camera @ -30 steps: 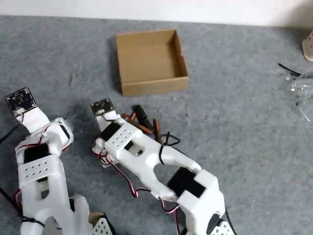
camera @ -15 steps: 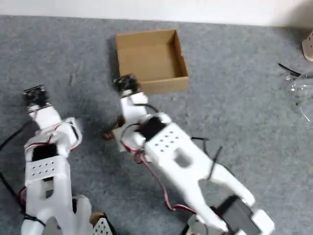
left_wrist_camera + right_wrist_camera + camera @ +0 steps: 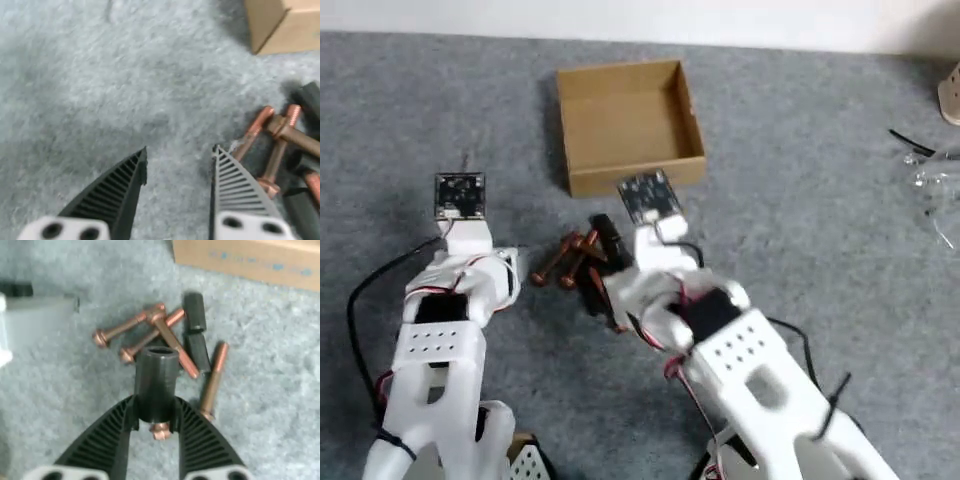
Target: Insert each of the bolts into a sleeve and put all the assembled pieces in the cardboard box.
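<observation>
A grey carpeted surface (image 3: 820,250) carries an open cardboard box (image 3: 625,115) at the far side, with nothing inside it. Just in front of the box lies a loose heap of copper-coloured bolts (image 3: 575,255), crossing one another, with at least three black sleeves (image 3: 195,312) among them.

The right pincer (image 3: 156,407) is closed around another black sleeve (image 3: 156,375), held open end up above the heap. A copper bolt head (image 3: 160,430) shows just under this sleeve; whether that bolt sits inside it cannot be told.

The left pincer (image 3: 180,155) is spread wide and holds nothing. It is low over the surface, just beside the heap.

The task looks barely begun. No finished piece is in the box. At most one pairing is under way, and the other bolts and sleeves lie unjoined.
</observation>
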Motion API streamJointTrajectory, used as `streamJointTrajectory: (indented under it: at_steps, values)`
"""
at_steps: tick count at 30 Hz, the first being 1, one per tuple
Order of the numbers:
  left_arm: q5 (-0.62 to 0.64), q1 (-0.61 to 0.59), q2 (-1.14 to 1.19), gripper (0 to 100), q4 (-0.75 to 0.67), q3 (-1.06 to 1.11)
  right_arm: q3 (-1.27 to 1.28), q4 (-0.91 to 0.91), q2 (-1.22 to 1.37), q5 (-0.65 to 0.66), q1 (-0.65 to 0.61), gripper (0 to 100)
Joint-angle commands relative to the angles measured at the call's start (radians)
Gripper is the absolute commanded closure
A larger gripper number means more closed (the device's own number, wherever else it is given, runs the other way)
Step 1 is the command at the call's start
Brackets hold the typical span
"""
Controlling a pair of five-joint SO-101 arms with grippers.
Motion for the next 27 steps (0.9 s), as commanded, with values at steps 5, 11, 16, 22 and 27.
streamJointTrajectory:
  at_steps: [5, 11, 16, 22, 27]
  values:
    - [-0.011, 0.039, -0.019, 80, -0.072, 0.025, 0.232, -0.036, -0.421, 0.038, 0.168, 99.5]
    - [-0.009, 0.041, -0.019, 80, -0.072, 0.025, 0.476, -0.036, -0.725, 0.091, 0.254, 99.5]
    - [-0.006, 0.114, -0.019, 80, -0.072, 0.031, 0.588, -0.002, -0.908, 0.089, 0.308, 99.5]
    - [-0.008, 0.24, -0.021, 79, -0.081, 0.054, 0.607, 0.028, -1.02, 0.091, 0.312, 99.5]
    - [-0.012, 0.252, -0.027, 79, -0.086, 0.113, 0.665, -0.015, -1.038, 0.092, 0.384, 99.5]
